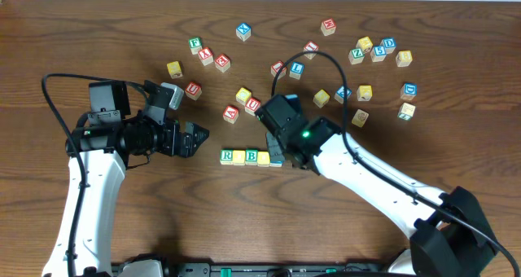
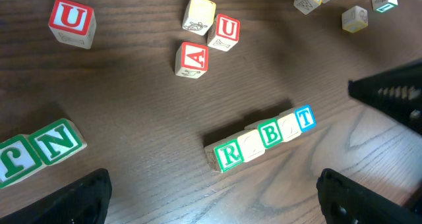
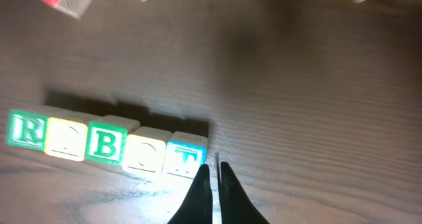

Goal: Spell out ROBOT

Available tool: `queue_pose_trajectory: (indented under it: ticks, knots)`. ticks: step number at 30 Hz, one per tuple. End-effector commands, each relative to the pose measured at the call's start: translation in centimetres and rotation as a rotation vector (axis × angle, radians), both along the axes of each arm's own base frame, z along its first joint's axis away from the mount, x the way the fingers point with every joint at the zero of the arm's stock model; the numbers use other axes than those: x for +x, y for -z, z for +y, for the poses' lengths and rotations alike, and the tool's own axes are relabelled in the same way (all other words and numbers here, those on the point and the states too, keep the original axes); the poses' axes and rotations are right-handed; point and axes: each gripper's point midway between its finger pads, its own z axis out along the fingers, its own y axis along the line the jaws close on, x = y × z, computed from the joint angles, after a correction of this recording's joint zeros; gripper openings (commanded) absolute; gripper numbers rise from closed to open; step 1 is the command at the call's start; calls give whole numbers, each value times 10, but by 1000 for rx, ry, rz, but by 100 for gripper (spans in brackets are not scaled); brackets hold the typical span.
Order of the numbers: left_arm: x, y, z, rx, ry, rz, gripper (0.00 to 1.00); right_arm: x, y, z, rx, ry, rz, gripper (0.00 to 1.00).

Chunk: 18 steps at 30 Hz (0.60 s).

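Five cubes stand in one row spelling ROBOT: green R [image 2: 229, 155], a yellow cube [image 2: 251, 143], green B [image 2: 270, 133], a second yellow cube [image 2: 288, 126] and blue T [image 2: 304, 118]. In the overhead view the row [image 1: 245, 156] lies at mid-table. My right gripper [image 3: 215, 168] is shut with nothing between its fingers. Its tips hover above the near right corner of the T cube [image 3: 186, 156]. My left gripper [image 2: 214, 197] is open and holds nothing. It hovers a short way left of the R cube [image 1: 227, 156].
A green N cube [image 2: 62, 140] and a green cube beside it lie near my left gripper. Red A [image 2: 192, 58] and red U [image 2: 226, 31] cubes sit just behind the row. Several loose cubes are scattered across the back of the table [image 1: 383, 53].
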Motion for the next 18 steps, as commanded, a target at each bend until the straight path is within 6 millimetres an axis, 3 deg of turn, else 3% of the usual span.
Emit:
queue_pose_trajectory:
  ticks: [1,8,18]
  knots:
    - [2,-5,1,4,2,-20,98,-10,19,-3,-37,-48,11,1]
    - [2,-5,1,4,2,-20,98,-28,40,0,-45,-90,35,1]
    - [2,-5,1,4,2,-20,98,-52,44,23,-22,-165,51,1]
